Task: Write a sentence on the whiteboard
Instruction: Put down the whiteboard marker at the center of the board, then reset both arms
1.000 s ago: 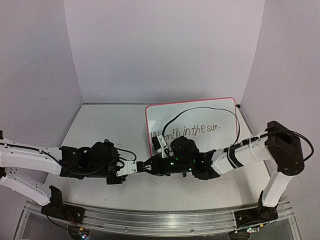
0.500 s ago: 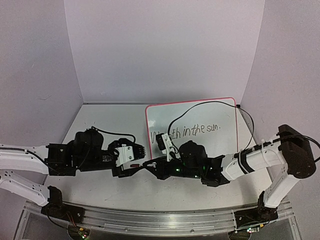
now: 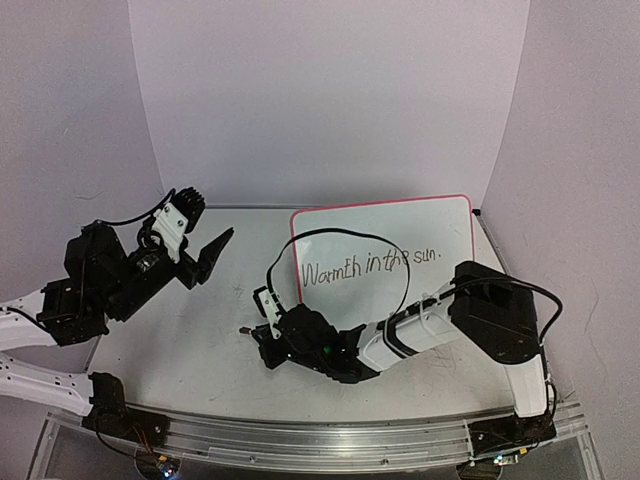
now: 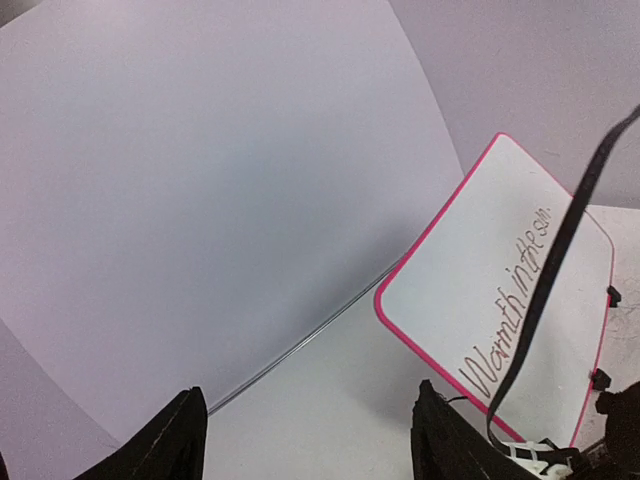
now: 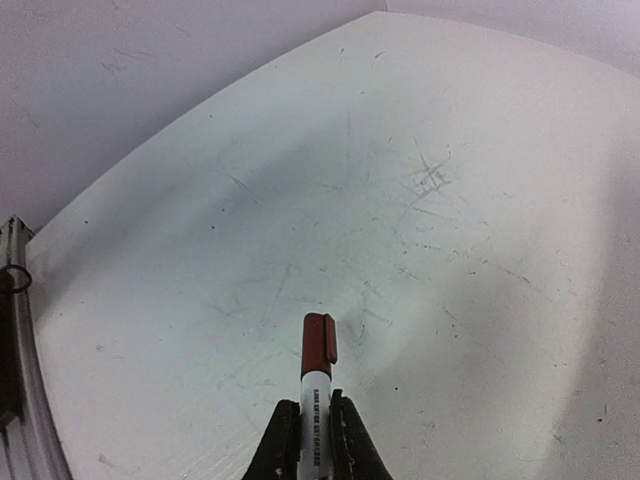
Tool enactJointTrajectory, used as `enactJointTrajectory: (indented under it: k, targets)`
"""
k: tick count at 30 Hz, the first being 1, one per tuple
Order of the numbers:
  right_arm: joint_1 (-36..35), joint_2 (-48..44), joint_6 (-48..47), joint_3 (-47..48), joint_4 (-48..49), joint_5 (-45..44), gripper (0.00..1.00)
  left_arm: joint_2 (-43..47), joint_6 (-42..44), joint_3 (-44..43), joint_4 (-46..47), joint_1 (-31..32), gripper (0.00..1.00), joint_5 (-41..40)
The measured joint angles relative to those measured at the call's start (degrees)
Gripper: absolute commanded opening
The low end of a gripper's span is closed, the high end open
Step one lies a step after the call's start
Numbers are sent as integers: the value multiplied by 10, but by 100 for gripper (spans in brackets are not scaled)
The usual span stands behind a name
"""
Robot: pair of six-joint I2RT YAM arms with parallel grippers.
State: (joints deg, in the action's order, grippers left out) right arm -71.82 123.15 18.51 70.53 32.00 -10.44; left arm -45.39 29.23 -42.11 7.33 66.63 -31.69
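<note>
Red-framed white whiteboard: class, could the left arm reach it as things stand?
Probably yes: only bare grey tabletop lies between the left arm's open fingers and the red-framed white whiteboard; the right arm sits nearer the front.

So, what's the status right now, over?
Left gripper open, raised, empty. Right gripper shut on capped marker, off the whiteboard. Board reads "Warmth in the sun." Black cable loops over it.

The whiteboard (image 3: 400, 225) has a smooth white face in a thin pink-red frame that looks like plastic; the tabletop (image 5: 400, 200) is matt and pale, scuffed with fine scratches. The marker (image 5: 318, 350) looks plastic, white barrel and dull red-brown cap, between the matt black fingers (image 5: 352, 445) of the right gripper (image 5: 317, 405). The rail (image 3: 300, 438) is brushed metal.
</note>
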Motion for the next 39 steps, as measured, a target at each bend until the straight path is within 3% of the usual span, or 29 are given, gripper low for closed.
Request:
enactJointTrajectory:
  k: [5, 8, 12, 18, 22, 28, 33, 39]
  targets:
    - [-9, 25, -10, 6, -7, -21, 42, -7, -3, 0, 3, -9, 71, -49]
    - [-14, 25, -9, 6, -6, -25, 56, -14, -6, 0, 3, -12, 71, -59]
    - [-18, -5, -4, -34, -7, -37, 67, -29, -8, 0, 3, -14, 74, -60]
    - [-18, -204, 13, -131, -67, -64, 77, -67, -39, -37, -5, -15, 81, -61]
    - [-18, -391, 19, -151, -104, -107, 96, -81, -86, -90, -8, -16, 85, -73]
    - [36, -574, 7, -130, -207, -164, 98, -109, -167, -160, -1, -18, 90, -99]
    - [116, -636, -37, -83, -295, -228, 98, -166, -184, -227, 2, -25, 97, -107]
    - [135, -651, -133, 7, -326, -333, 98, -207, -170, -287, 2, -33, 99, -110]
